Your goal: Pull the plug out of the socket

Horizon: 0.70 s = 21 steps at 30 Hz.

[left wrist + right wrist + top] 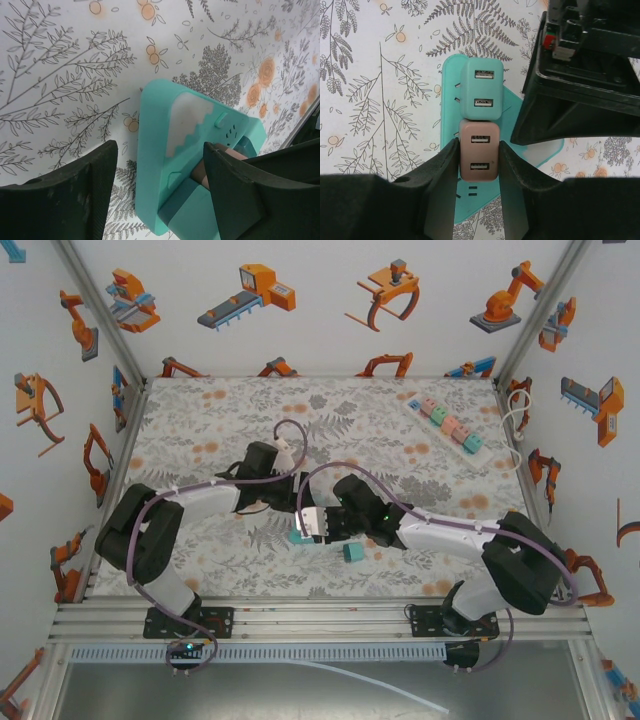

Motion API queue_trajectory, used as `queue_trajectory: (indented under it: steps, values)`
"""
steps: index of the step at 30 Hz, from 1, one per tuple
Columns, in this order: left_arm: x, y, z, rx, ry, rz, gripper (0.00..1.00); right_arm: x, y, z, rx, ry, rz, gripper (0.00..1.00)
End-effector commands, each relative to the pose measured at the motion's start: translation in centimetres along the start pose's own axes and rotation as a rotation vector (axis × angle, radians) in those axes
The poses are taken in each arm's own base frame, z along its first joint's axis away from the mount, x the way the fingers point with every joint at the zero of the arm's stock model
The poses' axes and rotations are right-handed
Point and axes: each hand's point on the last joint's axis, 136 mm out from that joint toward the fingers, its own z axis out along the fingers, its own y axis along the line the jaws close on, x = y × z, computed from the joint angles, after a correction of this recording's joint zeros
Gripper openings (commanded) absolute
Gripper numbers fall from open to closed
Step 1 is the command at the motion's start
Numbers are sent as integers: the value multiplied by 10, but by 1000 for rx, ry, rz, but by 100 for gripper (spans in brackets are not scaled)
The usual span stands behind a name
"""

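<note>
Left hand: fingers apart, straddling teal socket, left one clear of it. Its white-patched face shows from the left wrist. Socket is held up over mid surface, toward near edge, long axis running away from right wrist camera. Pink plug seated on it, USB slots facing that camera, teal plug just beyond. Right hand clamped on pink plug's sides.

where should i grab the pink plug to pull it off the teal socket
Pinch the pink plug by its two flat long sides, coming in at a slant from above. The teal plug butts against one short end, so only those sides are free. The right end effector is clamped there.
</note>
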Motion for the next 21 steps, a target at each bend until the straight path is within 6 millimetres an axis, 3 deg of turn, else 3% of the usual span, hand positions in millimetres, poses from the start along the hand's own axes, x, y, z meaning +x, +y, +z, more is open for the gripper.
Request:
queue_trajectory:
  steps: [1,8,21]
  values:
    - [24,11,5,-52,75,17,61,-11,-7,-1,17,-25,-5,31]
    - [47,27,11,-183,162,88,55,-16,-12,-4,35,-32,-5,31]
    - [59,51,17,-293,182,97,52,-43,-23,-24,91,-122,-12,24]
